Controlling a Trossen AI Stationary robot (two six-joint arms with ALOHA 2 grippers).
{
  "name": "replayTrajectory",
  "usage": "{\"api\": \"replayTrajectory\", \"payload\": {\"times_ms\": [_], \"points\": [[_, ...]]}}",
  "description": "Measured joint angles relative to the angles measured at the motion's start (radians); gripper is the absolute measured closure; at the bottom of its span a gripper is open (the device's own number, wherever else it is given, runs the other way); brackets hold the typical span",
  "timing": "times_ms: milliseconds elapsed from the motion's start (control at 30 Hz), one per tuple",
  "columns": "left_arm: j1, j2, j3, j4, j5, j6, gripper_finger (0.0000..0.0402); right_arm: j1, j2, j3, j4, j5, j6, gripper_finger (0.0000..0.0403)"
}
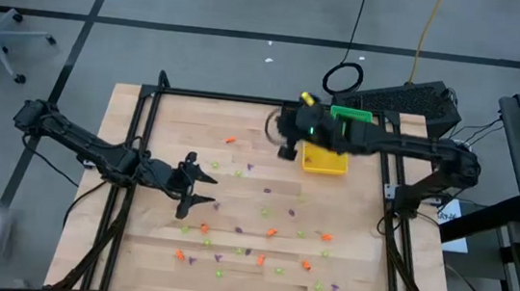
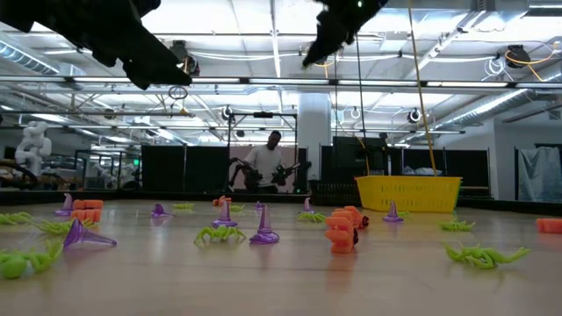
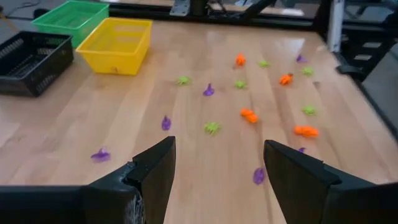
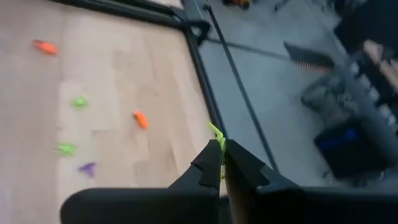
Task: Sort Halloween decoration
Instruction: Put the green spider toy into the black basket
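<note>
Found the left arm's fingers (image 1: 192,200) hanging over the left-middle of the worktop (image 1: 153,241), spread wide and holding nothing, with bare wood showing between them in the left wrist view (image 3: 155,171). Saw the small orange, purple and light-green trinkets (image 1: 270,232) scattered loose across the middle and near part of the worktop, most of them to the right of those fingers, lying apart from one another; noted purple cones (image 2: 263,228), green spiders (image 2: 219,234) and an orange piece (image 2: 341,230) standing on the wood in the low view. Spotted a person (image 2: 268,162) in the room far behind the worktop. Farther right, near the far edge, found the right arm's fingers (image 1: 286,146) raised above the wood just left of the yellow bin (image 1: 326,164), closed tight on one thin light-green trinket (image 4: 219,144) that stuck out past their tips (image 4: 205,167). Saw the green bin (image 1: 351,114) just behind the yellow one, and, from the left wrist view, a black bin (image 3: 31,62) standing beside the two.
</note>
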Motion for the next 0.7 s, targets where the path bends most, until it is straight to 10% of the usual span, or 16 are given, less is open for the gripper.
{"api": "replayTrajectory", "payload": {"times_ms": [700], "points": [[-0.005, 0.112, 0.0, 0.005, -0.037, 0.019, 0.0159, -0.427, 0.24, 0.0, -0.053, -0.189, 0.169, 0.0403]]}}
